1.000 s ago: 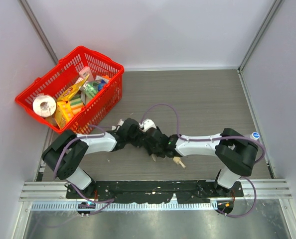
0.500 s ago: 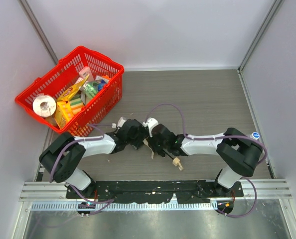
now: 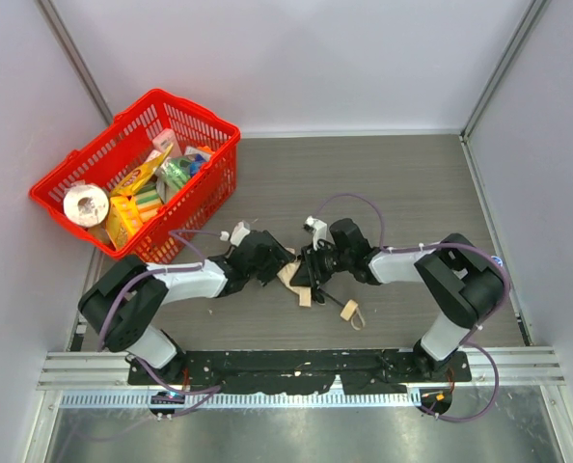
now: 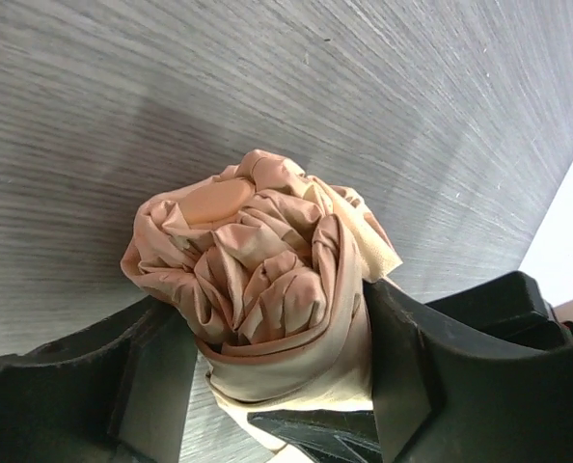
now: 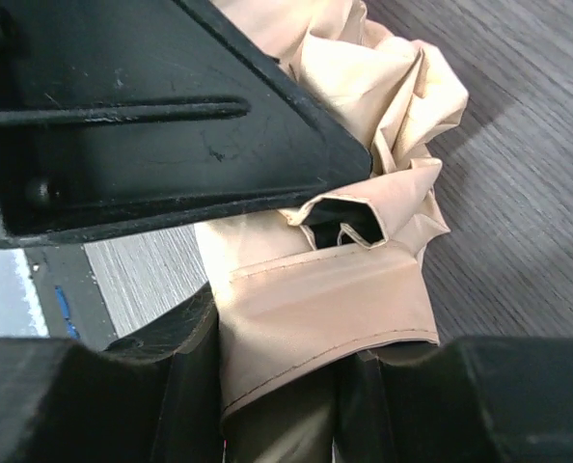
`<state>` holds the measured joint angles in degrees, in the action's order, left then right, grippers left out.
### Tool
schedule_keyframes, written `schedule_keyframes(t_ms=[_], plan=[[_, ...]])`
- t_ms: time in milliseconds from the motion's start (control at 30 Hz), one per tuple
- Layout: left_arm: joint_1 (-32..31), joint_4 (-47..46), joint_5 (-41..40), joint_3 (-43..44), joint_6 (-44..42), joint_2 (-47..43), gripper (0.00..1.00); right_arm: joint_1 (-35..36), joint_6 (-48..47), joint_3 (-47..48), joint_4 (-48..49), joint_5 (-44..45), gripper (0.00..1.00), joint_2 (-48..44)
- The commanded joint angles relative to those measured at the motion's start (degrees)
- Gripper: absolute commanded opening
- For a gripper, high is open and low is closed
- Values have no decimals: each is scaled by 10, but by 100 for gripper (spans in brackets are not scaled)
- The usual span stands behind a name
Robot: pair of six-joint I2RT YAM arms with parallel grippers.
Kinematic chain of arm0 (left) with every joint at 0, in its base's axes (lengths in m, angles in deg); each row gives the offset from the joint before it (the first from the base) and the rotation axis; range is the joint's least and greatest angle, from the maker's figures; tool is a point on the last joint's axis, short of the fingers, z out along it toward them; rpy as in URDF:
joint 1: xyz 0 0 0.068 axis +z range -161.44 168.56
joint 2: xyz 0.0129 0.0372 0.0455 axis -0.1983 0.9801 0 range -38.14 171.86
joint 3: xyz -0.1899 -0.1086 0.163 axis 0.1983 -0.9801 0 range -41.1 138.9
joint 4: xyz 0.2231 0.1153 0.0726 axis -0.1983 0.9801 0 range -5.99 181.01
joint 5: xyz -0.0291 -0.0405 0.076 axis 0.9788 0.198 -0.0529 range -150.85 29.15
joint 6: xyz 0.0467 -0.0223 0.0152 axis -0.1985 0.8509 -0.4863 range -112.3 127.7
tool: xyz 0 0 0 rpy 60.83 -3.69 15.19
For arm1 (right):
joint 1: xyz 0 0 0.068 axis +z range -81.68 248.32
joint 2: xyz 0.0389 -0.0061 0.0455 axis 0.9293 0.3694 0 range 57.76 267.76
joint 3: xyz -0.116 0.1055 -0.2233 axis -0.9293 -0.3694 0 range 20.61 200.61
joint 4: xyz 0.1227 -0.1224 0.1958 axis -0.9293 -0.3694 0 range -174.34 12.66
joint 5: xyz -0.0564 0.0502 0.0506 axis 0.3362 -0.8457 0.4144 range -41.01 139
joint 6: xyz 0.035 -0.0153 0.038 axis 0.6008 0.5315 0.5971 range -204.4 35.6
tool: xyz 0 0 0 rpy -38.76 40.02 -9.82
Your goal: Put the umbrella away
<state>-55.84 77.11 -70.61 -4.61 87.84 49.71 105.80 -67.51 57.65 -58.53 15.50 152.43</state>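
Both end effectors (image 4: 277,371) (image 5: 286,381) enclose the umbrella (image 4: 258,251).

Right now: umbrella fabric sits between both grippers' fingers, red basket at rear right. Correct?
No. The red basket is rear left, not right, per the top external view. The rest stands: the umbrella fabric sits between the fingers of the left gripper and the right gripper.
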Motion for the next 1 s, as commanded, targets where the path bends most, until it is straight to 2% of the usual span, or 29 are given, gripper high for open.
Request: schedule_keyframes(t_ms=[0,200,267,300,333,367,400,433,500,633,833,900,967], plan=[[-2,44,-17,-34,-39,60,58,-18,44,4,96,-111,1,15],[-1,-5,2,-59,-43,58,13,-21,39,10,62,-91,1,21],[-1,-11,11,-66,-39,53,2,-19,28,20,20,-51,7,10],[-2,-16,16,-67,-37,51,0,-18,22,24,-10,-15,19,2],[0,-16,22,-68,-34,48,0,-13,18,25,-20,6,26,-14],[-1,-17,26,-70,-28,48,0,-8,10,26,-45,49,39,-26],[-1,-15,34,-69,-19,47,0,2,3,27,-58,72,46,-44],[0,-10,41,-69,-10,47,0,9,-17,36,-83,115,58,-54],[0,26,54,-53,14,48,0,42,-50,54,-134,187,69,-70],[0,116,87,-9,41,58,0,114,-111,88,-184,301,74,-73],[0,156,120,13,70,61,0,181,-151,99,-206,395,74,-35],[1,163,120,16,74,55,0,196,-157,100,-205,430,72,-16],[2,165,126,16,79,51,0,200,-150,103,-199,468,65,6]])
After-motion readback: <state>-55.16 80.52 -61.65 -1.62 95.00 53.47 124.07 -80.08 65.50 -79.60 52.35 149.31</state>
